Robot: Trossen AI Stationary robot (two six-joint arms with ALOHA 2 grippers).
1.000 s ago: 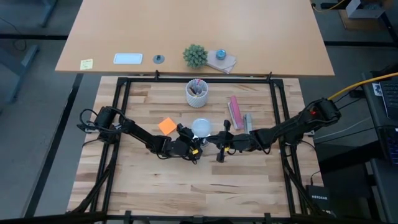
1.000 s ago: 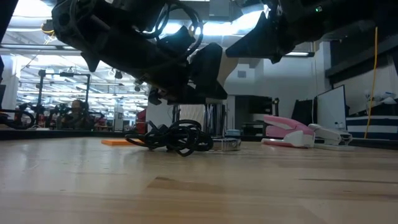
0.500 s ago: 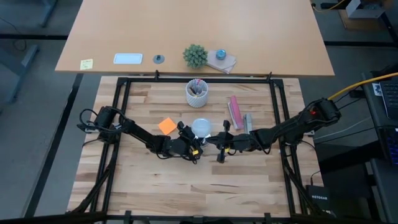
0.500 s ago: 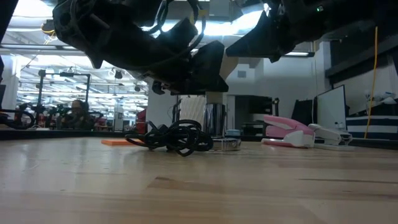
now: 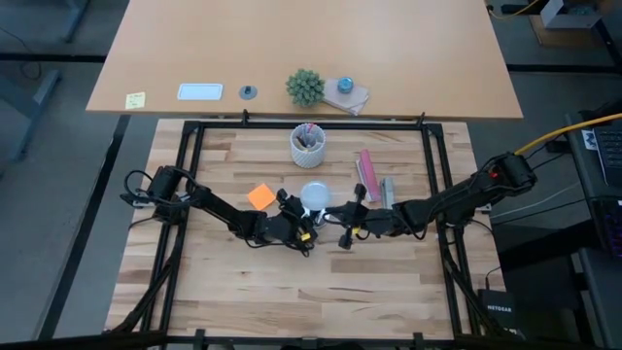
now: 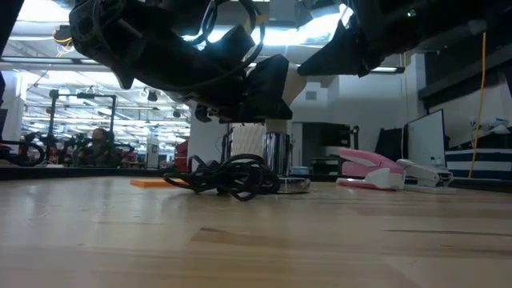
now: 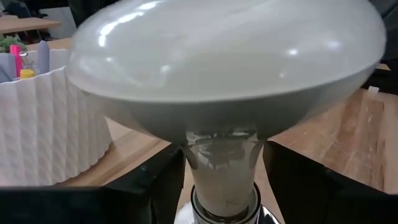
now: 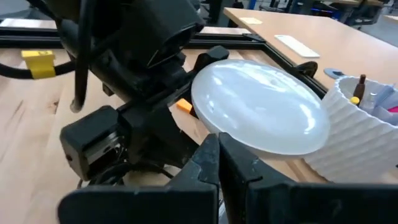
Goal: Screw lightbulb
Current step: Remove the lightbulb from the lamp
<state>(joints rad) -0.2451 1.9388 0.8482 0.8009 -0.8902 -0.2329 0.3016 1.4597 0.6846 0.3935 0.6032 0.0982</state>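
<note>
Lightbulb point(image 5: 314, 198) seen from above: white round dome near the middle of the wooden table point(image 5: 243, 282), between the two arms. Left gripper point(image 5: 296, 220) sits just beside it on the left; right gripper point(image 5: 346, 222) just beside it on the right. Orange pad point(image 5: 259, 197) lies left of the bulb, white cup of pens point(image 5: 308, 146) behind it, pink stapler point(image 5: 366, 173) to the right rear.

Low view: both dark arms hang over the table centre. Tangle of black cord point(image 6: 228, 176) lies on the wood beneath them, next to a silvery fitting point(image 6: 276, 154). Pink stapler point(image 6: 370, 170) stands to the right. Bulb itself mostly masked by the left arm.

Left wrist view: lightbulb point(image 7: 227, 56) fills the picture, wide end up, neck running down into the metal fitting point(image 7: 225, 210). The left gripper's fingers point(image 7: 146, 183) stand on either side of the neck, touching the glass on both sides; bulb gripped. Ribbed white cup point(image 7: 46, 121) stands near.

Right wrist view: lightbulb dome point(image 8: 258, 109) lies ahead, left arm's dark housing beside it. Right gripper point(image 8: 219, 163) has its fingers pressed together, nothing between them, tips just under the dome's edge.
</note>
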